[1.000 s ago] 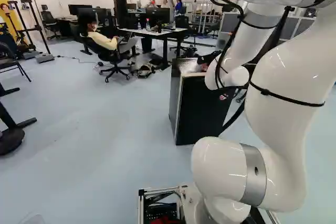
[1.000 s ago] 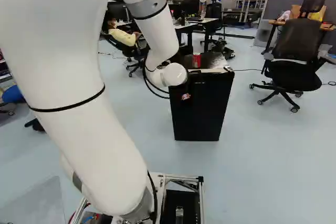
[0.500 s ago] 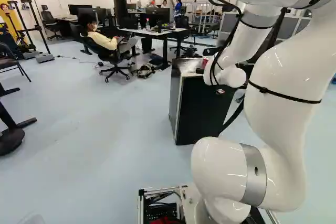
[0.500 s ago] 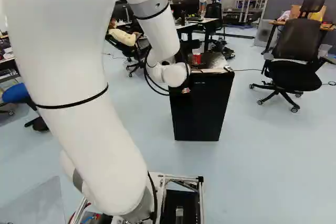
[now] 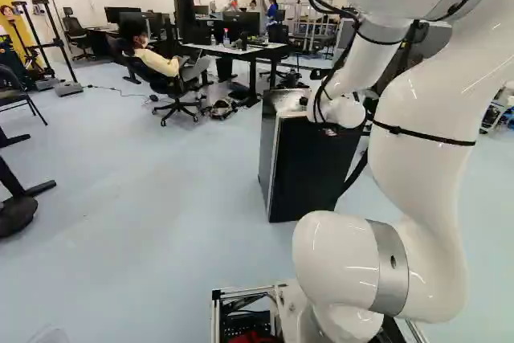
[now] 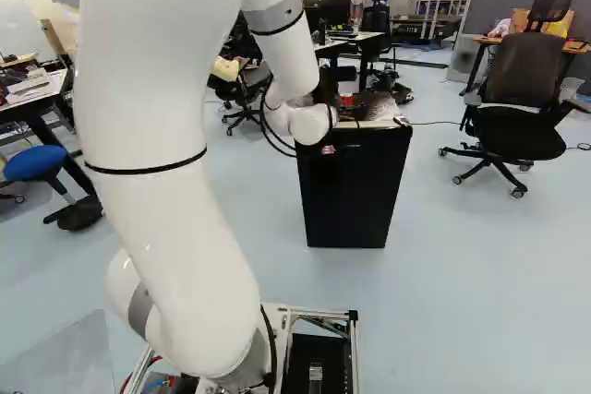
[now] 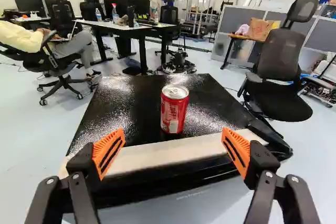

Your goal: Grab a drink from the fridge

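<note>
Facing forward, the gripper [image 7: 174, 132] is held wide, with nothing gripped. The pale front edge [image 7: 157, 155] of the fridge [image 7: 121, 108] is met first; behind it the red can [image 7: 175, 111] is stood upright, straight ahead and centred on the gap, its long axis square to the closing, so a level reach seems needed. Open room is left around it; the black chair [image 7: 279, 59] is set well beyond.

Red can [image 7: 174, 111] upright atop the black fridge [image 6: 357, 196].
</note>
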{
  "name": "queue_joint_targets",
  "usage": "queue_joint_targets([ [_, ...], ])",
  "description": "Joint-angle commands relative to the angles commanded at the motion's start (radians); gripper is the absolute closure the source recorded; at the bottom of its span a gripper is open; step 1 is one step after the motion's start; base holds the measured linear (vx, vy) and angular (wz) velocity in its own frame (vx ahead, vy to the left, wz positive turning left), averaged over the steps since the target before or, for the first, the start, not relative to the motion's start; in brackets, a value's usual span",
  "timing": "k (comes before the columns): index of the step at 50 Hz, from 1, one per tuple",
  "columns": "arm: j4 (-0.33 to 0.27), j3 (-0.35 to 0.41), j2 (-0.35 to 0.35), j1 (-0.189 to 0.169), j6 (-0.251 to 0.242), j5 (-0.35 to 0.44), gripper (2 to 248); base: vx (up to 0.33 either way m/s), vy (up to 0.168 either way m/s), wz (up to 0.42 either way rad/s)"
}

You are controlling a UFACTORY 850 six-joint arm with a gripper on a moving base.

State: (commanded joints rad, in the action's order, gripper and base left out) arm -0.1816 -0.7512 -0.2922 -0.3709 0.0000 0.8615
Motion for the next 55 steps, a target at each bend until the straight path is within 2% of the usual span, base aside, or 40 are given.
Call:
queue_joint_targets([
  [21,0.0,-0.12,-0.1,0.011,0.0,0.0,3,0.0,0.0,0.0],
  [46,0.0,-0.277,-0.257,0.008,0.0,0.0,3,0.0,0.0,0.0],
  [55,0.0,-0.284,-0.262,0.008,0.0,0.0,3,0.0,0.0,0.0],
])
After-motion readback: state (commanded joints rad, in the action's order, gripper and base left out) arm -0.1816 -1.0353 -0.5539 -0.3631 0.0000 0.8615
